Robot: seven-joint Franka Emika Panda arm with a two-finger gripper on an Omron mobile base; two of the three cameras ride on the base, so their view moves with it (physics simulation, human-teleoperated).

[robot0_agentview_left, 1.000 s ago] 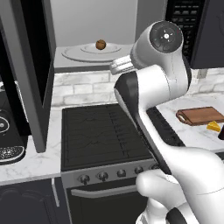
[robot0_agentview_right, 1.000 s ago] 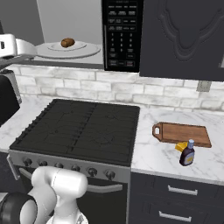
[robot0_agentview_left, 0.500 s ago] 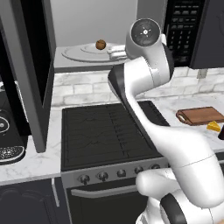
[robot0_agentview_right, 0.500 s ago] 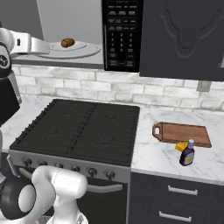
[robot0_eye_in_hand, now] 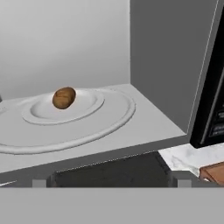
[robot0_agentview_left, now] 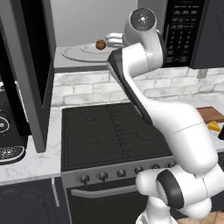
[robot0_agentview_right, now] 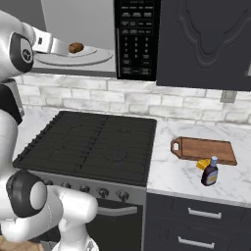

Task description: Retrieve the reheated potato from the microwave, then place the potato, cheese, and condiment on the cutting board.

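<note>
We hover at the microwave [robot0_agentview_right: 135,39] mouth, pincer [robot0_agentview_left: 113,40] width unclear; approaching crooked, we risk knocking the potato [robot0_eye_in_hand: 64,97] off its turntable [robot0_eye_in_hand: 109,120].

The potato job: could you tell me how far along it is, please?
Done: the microwave stands open. In hand: the gripper is beside the potato on the turntable, not holding it. Left: potato, cheese and condiment all go onto the bare cutting board.
</note>
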